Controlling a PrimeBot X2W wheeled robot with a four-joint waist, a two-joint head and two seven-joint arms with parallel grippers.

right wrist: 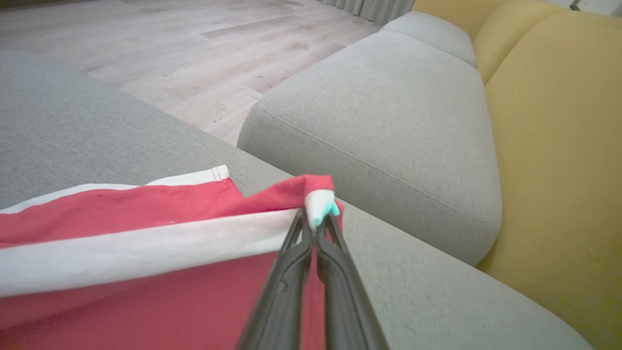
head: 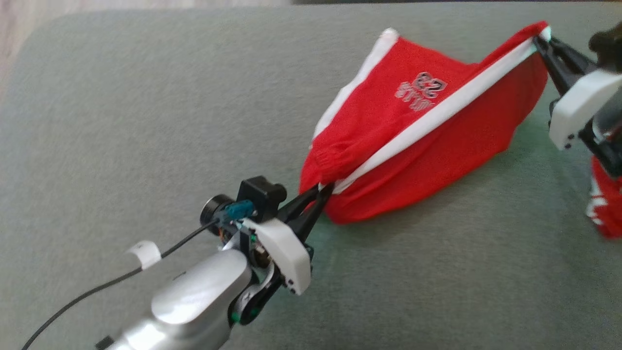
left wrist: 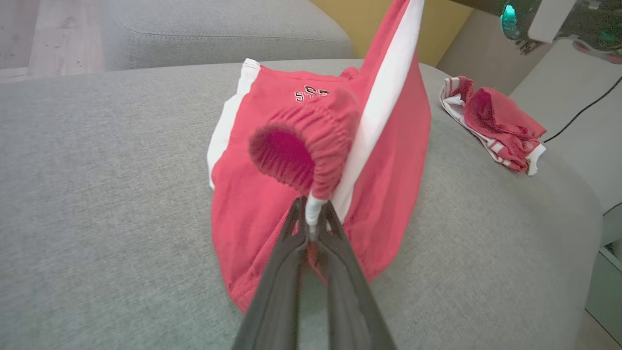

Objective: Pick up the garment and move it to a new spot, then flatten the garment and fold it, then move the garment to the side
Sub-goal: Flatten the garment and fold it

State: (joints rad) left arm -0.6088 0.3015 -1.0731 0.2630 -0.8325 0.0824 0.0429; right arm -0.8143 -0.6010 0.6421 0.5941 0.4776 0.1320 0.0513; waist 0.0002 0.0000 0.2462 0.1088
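**Item:** garment [head: 418, 126], red shorts with a white side stripe [head: 437, 116] and a small printed mark [head: 422, 90].

**Location:** it is held over the grey cushion [head: 146, 121], stretched between the two grippers. The upper edge is drawn taut along the stripe. The lower fabric sags and appears to rest on the cushion.

**Left gripper** [head: 318, 194]: the jaws are closed on the garment at the end with the gathered waistband [left wrist: 311, 141], where the stripe ends.

**Right gripper** [head: 542, 41]: the jaws are closed on the opposite end of the stripe, at the leg hem.

**Also present:** a second red and white cloth [left wrist: 493, 124] lies crumpled near the cushion's edge, well apart from the garment and untouched.

**Progress, as judged:**
- Pick-up is taken as done, since the garment is gripped at both ends and partly lifted.
- Whether the new spot is reached cannot be told.
- Flattening is taken as the step in hand. One edge is pulled straight, but the body hangs doubled and bunched and is not laid flat.
- Folding is not yet begun.
- The move to the side is left to do.
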